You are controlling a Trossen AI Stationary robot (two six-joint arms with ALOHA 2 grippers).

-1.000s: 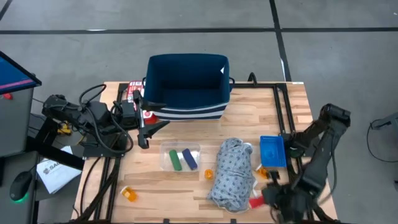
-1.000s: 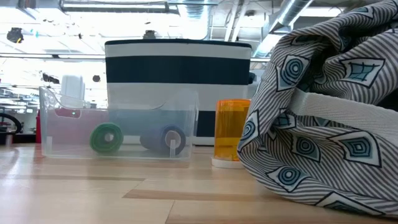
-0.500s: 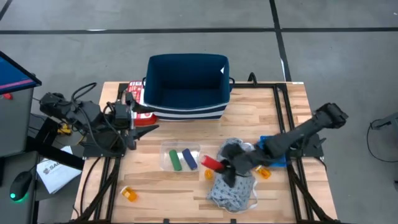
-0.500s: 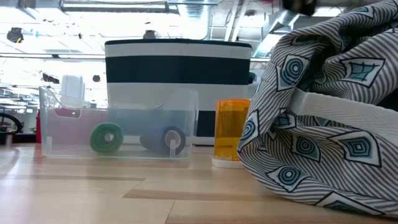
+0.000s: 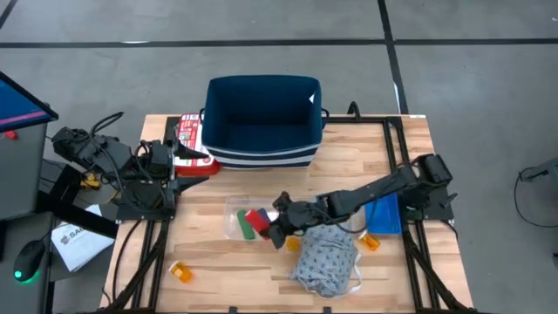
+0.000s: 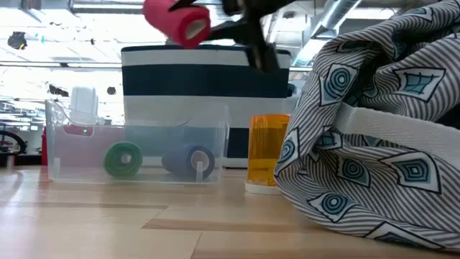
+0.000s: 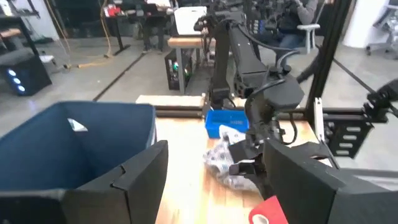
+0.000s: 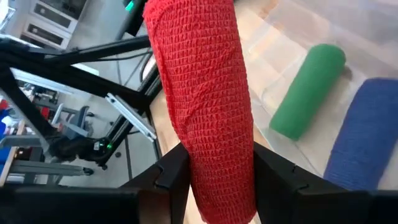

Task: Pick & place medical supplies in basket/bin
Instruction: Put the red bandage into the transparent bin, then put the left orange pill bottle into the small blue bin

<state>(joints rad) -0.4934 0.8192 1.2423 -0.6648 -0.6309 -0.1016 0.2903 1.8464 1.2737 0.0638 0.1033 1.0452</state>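
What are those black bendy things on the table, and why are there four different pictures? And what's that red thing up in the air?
The black bendy things are two robot arms, each ending in a two-finger gripper. One picture looks straight down from above, one sits at table height, and one comes from a camera on each arm's wrist. The right gripper is pinching a red roll and holding it above the clear tray, where a green roll and a blue roll lie side by side. The left gripper waits open by the navy basket. On the wooden table there are also a grey patterned cloth, orange pill bottles, a small blue bin and a red-and-white box.
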